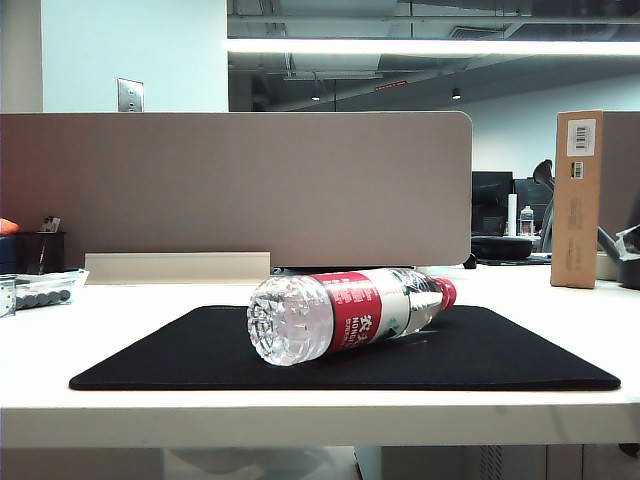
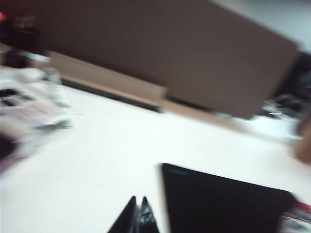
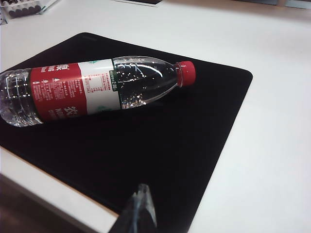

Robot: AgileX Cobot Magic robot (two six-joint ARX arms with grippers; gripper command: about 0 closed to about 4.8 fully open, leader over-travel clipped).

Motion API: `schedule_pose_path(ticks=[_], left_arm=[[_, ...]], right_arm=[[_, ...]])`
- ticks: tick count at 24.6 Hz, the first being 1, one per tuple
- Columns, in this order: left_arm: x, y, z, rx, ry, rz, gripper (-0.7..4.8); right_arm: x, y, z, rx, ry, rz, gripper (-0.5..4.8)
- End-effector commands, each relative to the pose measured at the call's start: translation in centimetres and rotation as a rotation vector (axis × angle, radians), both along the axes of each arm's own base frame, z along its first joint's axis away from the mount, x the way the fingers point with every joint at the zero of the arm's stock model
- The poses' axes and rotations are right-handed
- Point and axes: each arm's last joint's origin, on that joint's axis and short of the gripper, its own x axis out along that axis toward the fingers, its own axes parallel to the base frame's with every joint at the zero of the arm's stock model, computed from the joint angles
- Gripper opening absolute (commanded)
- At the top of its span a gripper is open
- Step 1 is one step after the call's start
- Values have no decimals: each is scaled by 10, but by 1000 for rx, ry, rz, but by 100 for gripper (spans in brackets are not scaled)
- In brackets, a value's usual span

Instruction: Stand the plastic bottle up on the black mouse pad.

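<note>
The plastic bottle [image 1: 345, 313] lies on its side on the black mouse pad [image 1: 500, 360].

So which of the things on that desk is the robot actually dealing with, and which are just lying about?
Part of the job:
- plastic bottle, lying on its side
- black mouse pad under it
- left gripper and right gripper, both shut, neither touching the bottle

Just lying about:
- cardboard box, standing at the right
- bag of dark round bits, at the left
</note>
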Motion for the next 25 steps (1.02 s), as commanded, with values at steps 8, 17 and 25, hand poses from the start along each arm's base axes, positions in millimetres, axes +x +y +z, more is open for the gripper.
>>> schedule_pose_path(ticks=[8, 17, 25], left_arm=[[1, -20, 56, -7, 160, -306, -5], [122, -119, 129, 423, 594, -684, -5], [196, -228, 127, 788, 851, -749, 16]], right_arm=[[1, 1, -3, -13, 18, 2, -1], [1, 2, -3, -12, 16, 6, -1], [0, 1, -1, -2, -2, 6, -1]])
